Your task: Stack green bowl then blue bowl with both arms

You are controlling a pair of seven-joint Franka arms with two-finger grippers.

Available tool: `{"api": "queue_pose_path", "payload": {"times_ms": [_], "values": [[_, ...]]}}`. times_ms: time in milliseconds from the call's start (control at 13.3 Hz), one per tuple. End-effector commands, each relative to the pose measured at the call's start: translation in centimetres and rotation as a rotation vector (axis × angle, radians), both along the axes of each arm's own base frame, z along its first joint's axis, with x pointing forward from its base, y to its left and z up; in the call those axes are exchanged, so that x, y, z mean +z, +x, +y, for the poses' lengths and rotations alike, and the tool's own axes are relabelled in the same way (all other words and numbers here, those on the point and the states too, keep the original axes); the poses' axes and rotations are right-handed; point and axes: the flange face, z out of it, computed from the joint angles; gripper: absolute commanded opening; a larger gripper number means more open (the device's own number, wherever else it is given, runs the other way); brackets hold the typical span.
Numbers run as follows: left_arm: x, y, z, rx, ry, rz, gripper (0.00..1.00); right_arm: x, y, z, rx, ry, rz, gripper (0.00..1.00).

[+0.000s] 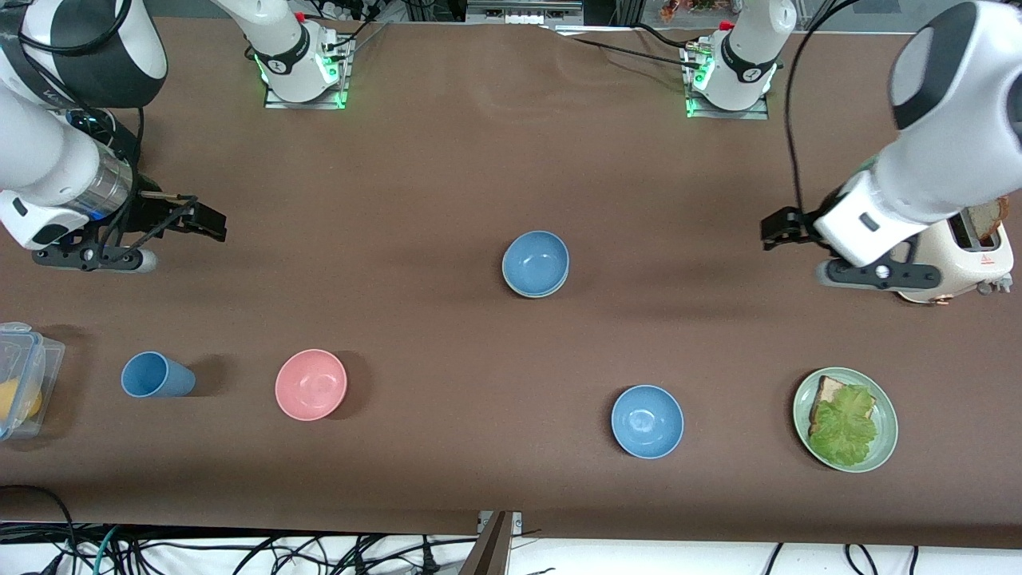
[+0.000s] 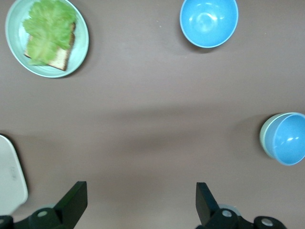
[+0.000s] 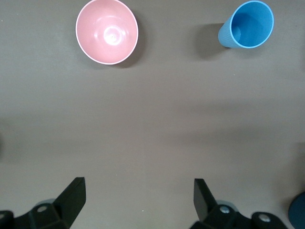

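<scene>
The muted blue bowl [image 1: 536,261] sits nested inside the pale green bowl [image 1: 517,291] at the middle of the table; only the green rim shows under it. The stack also shows in the left wrist view, the blue bowl [image 2: 287,138] in the green bowl [image 2: 263,136]. My left gripper [image 1: 786,228] is open and empty, up over bare table beside the toaster; its view shows it [image 2: 141,205] with the jaws wide apart. My right gripper [image 1: 204,220] is open and empty over bare table at the right arm's end, seen too in its own view [image 3: 139,202].
A brighter sky-blue bowl [image 1: 647,421] and a pale-green plate [image 1: 885,447] with bread and lettuce lie nearer the camera. A pink bowl [image 1: 310,384], a blue cup [image 1: 156,375] and a clear plastic box [image 1: 24,375] lie toward the right arm's end. A white toaster [image 1: 970,259] stands under the left arm.
</scene>
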Motion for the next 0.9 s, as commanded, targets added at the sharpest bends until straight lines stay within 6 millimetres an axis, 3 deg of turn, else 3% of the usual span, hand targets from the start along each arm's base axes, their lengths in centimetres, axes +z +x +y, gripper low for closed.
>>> {"api": "queue_pose_path", "payload": {"times_ms": [0, 226, 829], "values": [[1.6, -3.9, 2.5, -0.043, 0.009, -0.008, 1.00, 0.4, -0.1, -0.2, 0.011, -0.008, -0.003, 1.00], [0.6, -5.9, 4.6, 0.010, -0.018, -0.010, 1.00, 0.4, -0.1, -0.1, 0.013, -0.008, -0.003, 1.00], [0.9, -6.1, 3.2, -0.005, -0.006, -0.008, 1.00, 0.5, -0.1, 0.2, 0.019, -0.005, -0.006, 1.00]]}}
